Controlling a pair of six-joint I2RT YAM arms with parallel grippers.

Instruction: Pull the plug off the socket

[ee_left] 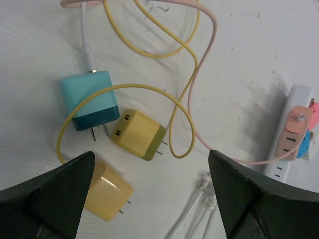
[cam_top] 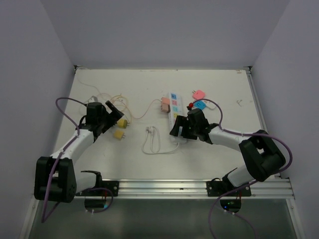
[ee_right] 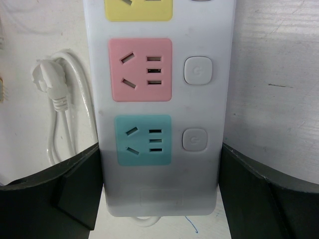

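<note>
L gripper point(ee_left: 152, 167) is spread wide, holding nothing, above loose plugs at centre-left of the top view: a teal plug point(ee_left: 89, 97), an olive plug point(ee_left: 138, 133) and a yellow plug point(ee_left: 107, 191) lie unplugged on the desk point(cam_top: 99, 84). R gripper point(ee_right: 159, 149) has its jaws against both long sides of the socket point(cam_top: 173, 107), apparently clamping its lower end. Socket lies lengthwise mid-desk. A pink plug point(ee_left: 294, 130) w/ pink cable is still seated at the socket's upper end, so job looks partly done; that one's left, prob. for the L gripper
</note>
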